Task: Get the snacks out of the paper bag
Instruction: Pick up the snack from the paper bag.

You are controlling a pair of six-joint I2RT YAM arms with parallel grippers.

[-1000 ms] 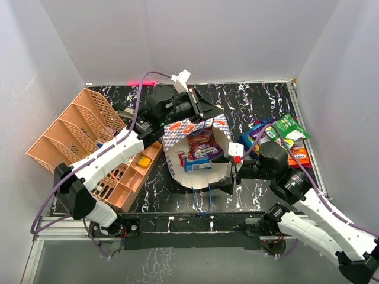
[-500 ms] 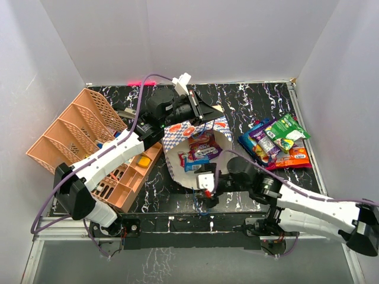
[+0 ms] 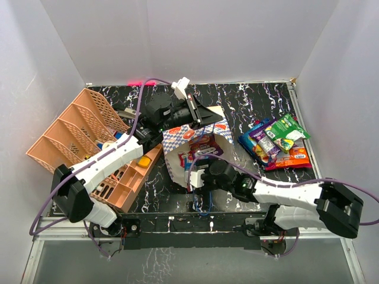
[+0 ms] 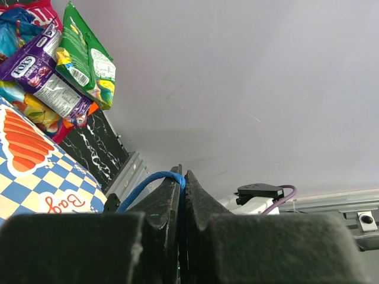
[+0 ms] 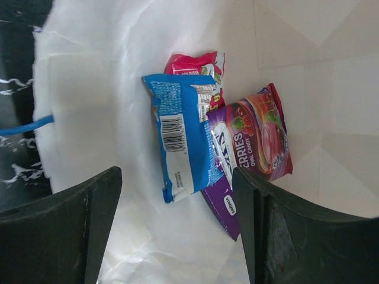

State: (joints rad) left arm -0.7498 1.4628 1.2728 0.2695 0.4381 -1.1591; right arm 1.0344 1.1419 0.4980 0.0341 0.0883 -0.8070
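The paper bag lies on its side in the middle of the table, its mouth facing the near edge. My left gripper is shut on its blue cord handle and holds the upper side up; its fingers pinch the cord. My right gripper is open at the bag's mouth and empty. Inside the bag, just ahead of the open jaws, lie a blue packet, a purple packet and a magenta packet. Several more snacks lie in a pile on the table at the right.
A peach latticed basket with a few small items stands at the left, under my left arm. The pile of snacks also shows in the left wrist view. White walls enclose the table on three sides.
My right arm has lowered and turned at the bag's mouth, its open gripper now facing the packets inside. My left gripper still holds the handle.
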